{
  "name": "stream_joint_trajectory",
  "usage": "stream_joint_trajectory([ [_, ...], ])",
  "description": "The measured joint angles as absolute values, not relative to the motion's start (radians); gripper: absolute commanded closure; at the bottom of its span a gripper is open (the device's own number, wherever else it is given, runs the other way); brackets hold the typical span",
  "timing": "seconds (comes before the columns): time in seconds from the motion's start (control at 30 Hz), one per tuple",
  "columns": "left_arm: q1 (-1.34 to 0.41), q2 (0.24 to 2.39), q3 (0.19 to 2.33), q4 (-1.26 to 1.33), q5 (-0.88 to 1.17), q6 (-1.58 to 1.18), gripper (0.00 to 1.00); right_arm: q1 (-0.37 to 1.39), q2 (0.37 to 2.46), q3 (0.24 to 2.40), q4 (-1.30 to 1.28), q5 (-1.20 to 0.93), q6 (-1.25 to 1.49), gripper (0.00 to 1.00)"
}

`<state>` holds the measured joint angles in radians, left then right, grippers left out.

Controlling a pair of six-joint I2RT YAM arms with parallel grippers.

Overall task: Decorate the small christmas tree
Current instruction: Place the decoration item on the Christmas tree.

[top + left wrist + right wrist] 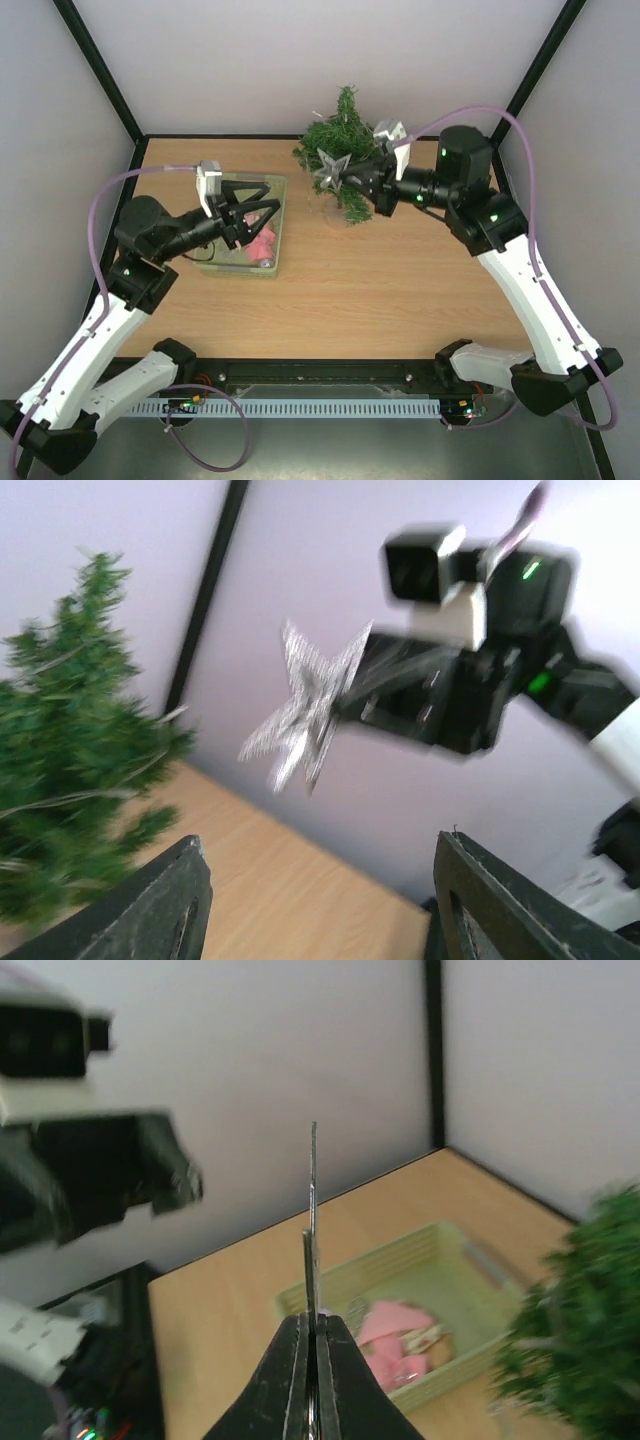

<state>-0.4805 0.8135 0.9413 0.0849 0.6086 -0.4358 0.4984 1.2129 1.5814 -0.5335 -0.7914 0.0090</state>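
The small christmas tree (342,128) stands right of the basket (282,240), farther back. The right gripper (348,180), clamped on 1 silver star (331,170) (presumably for hanging), holds it there too. The left gripper (262,202) hangs over the basket, jaws parted, empty, likely about to pick from it.

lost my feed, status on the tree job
Left hand open, empty, above basket. Right hand shut on star. Star beside tree, not on it yet. Nothing between them.
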Motion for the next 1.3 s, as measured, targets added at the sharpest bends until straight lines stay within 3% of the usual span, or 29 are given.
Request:
stream_joint_trajectory([
  [0.17,-0.477,0.912,0.985,0.247,0.745,-0.575,0.49,0.509,1.147,1.394,-0.418,-0.957,0.083,0.98],
  [0.57,-0.477,1.058,0.965,0.491,0.959,-0.756,0.57,0.542,1.129,1.329,-0.259,-1.105,0.189,0.98],
  [0.83,-0.488,1.103,0.966,0.545,1.015,-0.783,0.97,0.565,1.153,1.327,-0.229,-1.127,0.219,0.98],
  [0.9,-0.490,1.105,0.966,0.564,1.026,-0.790,0.97,0.565,1.164,1.327,-0.230,-1.121,0.226,0.94],
  [0.97,-0.491,1.105,0.965,0.592,1.028,-0.799,0.98,0.565,1.164,1.323,-0.214,-1.111,0.247,0.83],
  [1.1,-0.491,1.093,0.934,0.669,0.994,-0.844,0.98,0.569,1.122,1.217,-0.027,-1.045,0.387,0.72],
  [1.3,-0.494,1.073,0.834,0.830,0.898,-0.947,0.97,0.577,1.091,0.994,0.389,-0.955,0.739,0.74],
])
